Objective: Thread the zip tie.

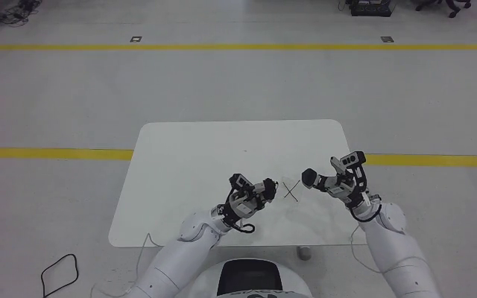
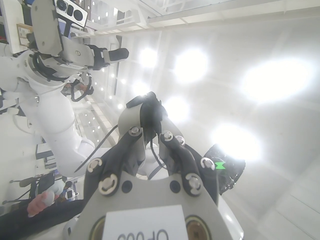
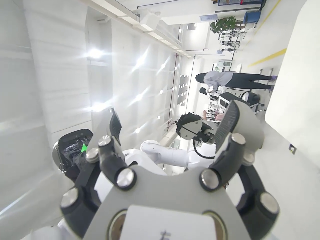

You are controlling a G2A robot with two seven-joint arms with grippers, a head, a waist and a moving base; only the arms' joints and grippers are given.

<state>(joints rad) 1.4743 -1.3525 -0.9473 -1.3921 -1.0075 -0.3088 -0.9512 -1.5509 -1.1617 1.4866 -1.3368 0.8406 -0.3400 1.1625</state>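
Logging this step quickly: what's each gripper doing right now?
Left gripper: jaws shut on a thin black plastic zip tie.
Right gripper: jaws open, holding nothing.

Both arms are bent at the elbow and held out in front of the body, wrists turned inward so the two pincers face each other, near but not touching. The left pincer [image 1: 266,188] has its fingers pressed together on a thin black zip tie [image 2: 95,149]. The right pincer [image 1: 313,179] is wide open, fingers spread apart.
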